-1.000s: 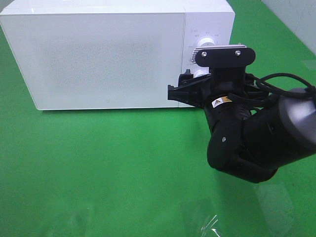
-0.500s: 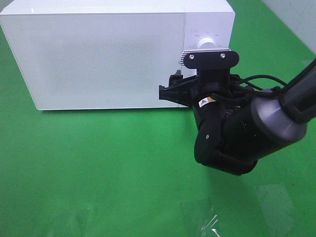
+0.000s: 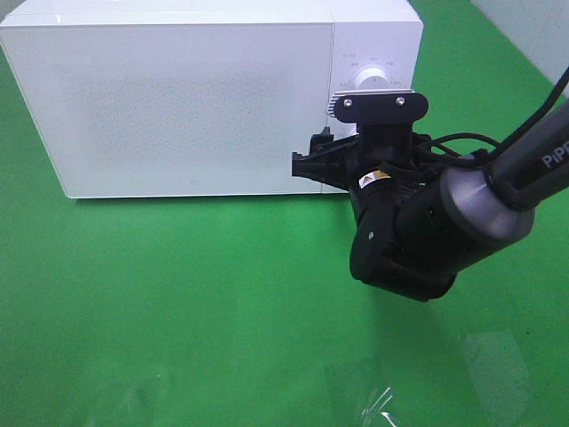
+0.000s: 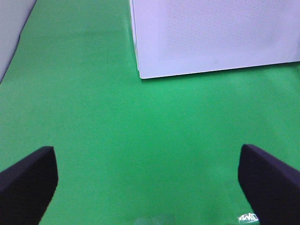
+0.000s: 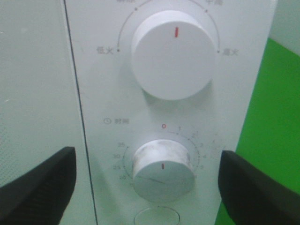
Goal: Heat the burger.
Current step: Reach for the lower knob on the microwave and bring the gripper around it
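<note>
The burger is out of view in every frame. The white microwave (image 3: 196, 98) stands at the back of the green mat with its door shut; it also shows in the left wrist view (image 4: 211, 33). My right gripper (image 3: 324, 165) is open and empty right in front of the control panel. In the right wrist view the right gripper (image 5: 145, 183) straddles the lower timer knob (image 5: 163, 169) without touching it. The knob's red mark sits in line under the 0. My left gripper (image 4: 150, 183) is open and empty above bare mat, short of the microwave's left front corner.
An upper power knob (image 5: 173, 54) sits above the timer knob, red mark straight up. An oval button (image 5: 156, 218) shows partly below the timer knob. A crumpled bit of clear film (image 3: 382, 405) lies on the mat at the front right. A pale wall edge (image 3: 533, 36) stands at the far right.
My right arm has shifted left and slightly lower along the control panel, then barely moved in the last half second. The microwave door has stayed shut.
</note>
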You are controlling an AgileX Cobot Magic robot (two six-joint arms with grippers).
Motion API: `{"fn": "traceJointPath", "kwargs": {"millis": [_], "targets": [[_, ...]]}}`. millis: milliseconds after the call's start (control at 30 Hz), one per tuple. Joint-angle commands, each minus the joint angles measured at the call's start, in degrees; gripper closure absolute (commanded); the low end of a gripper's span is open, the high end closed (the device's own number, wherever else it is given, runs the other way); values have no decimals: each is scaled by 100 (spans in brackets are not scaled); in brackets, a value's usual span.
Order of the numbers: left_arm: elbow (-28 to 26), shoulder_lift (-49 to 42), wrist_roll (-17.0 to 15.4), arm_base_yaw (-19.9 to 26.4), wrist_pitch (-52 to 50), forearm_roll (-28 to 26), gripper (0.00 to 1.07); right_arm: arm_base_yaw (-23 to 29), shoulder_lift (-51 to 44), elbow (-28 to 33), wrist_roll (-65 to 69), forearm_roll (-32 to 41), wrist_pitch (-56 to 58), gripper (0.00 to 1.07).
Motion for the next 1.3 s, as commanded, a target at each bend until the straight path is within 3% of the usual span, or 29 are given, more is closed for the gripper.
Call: {"fn": "traceJointPath", "kwargs": {"millis": [33,1100,1267,1300], "targets": [[29,-132,-29,17,-29,-6,3,-34,126,-160,46,-166,120,33],[29,-132,-29,17,-29,-6,3,-470,195,-235,92,-533,195,33],[29,-132,-29,17,-29,-6,3,-470,189,-235,138,-533,241,43],[29,-132,-29,17,-29,-6,3,-470,189,-235,149,-533,269,51]]}}
